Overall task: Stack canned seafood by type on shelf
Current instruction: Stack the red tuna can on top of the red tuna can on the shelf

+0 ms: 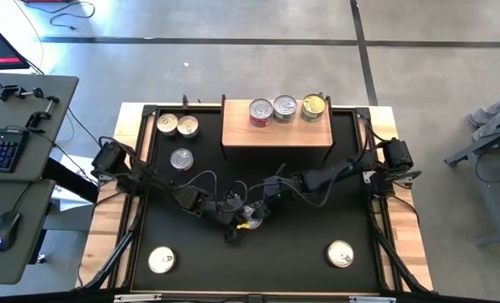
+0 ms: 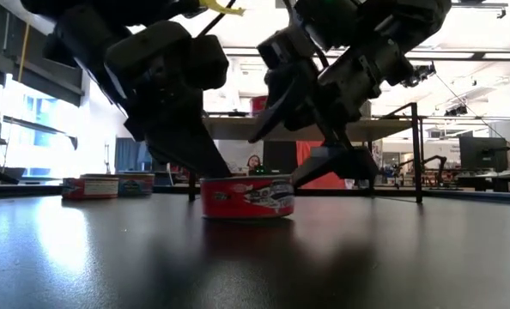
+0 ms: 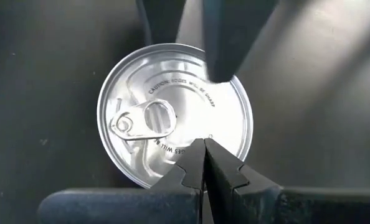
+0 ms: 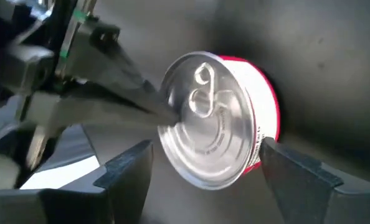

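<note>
Black matting covered the desk (image 1: pixel 317 227), and at its middle both arms met over one red-labelled can (image 2: pixel 247 196) that sat flat on the mat, silver lid up. The right gripper (image 4: pixel 203 168) straddled that can with its fingers wide, one on each side and neither yet touching the wall. The left gripper (image 3: pixel 205 155) was pinched fully shut and empty, its tip resting over the lid near the pull tab. To do the grasp well, I judged, the right fingers should drop level around the side wall and close squarely across the middle of the can, below the rim, so it would not tilt or squirt out; the shut left gripper looked to be steadying the can and would need to clear off before any lift, since it stood right where the can had to rise. Nearer the front edge, two more cans lay well apart, one at the left (image 1: pixel 162 260) and one at the right (image 1: pixel 340 253), both out of the way. Beyond the arms, a lone can (image 1: pixel 181 158) and a touching pair (image 1: pixel 177 125) sat at the left. Farthest back stood the shelf (image 1: pixel 275 135), with three cans in a row along its rear edge: a red-sided one (image 1: pixel 260 112), a silver-lidded one (image 1: pixel 284 107) and a gold one (image 1: pixel 314 107). Loose cables trailing between the arms could snag on the way there.
</note>
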Robot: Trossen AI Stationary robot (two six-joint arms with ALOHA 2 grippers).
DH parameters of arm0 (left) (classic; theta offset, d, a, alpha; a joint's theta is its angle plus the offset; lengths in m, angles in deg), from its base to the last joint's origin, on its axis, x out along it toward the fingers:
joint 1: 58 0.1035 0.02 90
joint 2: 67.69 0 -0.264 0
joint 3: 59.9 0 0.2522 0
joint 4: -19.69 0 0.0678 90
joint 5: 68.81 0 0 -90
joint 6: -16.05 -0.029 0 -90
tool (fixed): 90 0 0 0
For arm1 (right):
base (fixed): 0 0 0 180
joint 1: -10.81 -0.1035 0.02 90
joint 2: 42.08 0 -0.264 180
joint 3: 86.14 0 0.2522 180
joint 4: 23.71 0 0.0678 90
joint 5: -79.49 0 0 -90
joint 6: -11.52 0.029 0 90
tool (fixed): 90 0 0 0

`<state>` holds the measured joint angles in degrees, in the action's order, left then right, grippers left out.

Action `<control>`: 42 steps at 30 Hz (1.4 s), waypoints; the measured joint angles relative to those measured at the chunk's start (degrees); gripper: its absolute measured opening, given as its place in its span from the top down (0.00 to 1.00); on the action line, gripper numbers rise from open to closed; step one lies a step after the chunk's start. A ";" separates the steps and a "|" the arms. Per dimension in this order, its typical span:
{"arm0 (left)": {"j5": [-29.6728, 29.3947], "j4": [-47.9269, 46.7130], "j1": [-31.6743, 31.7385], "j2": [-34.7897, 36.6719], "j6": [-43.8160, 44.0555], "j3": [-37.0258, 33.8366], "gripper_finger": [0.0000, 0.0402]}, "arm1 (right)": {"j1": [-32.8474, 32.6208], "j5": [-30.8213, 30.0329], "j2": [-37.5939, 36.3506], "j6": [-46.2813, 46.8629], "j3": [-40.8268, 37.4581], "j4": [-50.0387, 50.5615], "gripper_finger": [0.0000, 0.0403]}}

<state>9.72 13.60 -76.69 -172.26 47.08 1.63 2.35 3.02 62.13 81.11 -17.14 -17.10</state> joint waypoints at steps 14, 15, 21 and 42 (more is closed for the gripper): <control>-10.73 -12.24 -2.90 3.38 -4.74 -0.36 1.00 | -1.39 0.04 -4.32 0.96 0.61 -6.33 0.31; -10.48 -13.26 -2.94 3.35 -4.73 -0.35 1.00 | -1.37 -0.68 -4.32 0.91 0.61 -6.25 0.31; -10.43 -13.90 -2.89 2.81 -3.94 -0.28 1.00 | -1.35 -2.82 -4.32 1.07 0.50 -6.68 0.31; -13.01 -14.49 -8.25 13.58 0.99 -6.10 1.00 | -2.13 -21.26 6.73 -22.12 34.64 42.75 0.31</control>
<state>-3.28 -0.89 -84.95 -158.69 48.06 -4.47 0.22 -18.24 68.86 58.98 17.51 25.66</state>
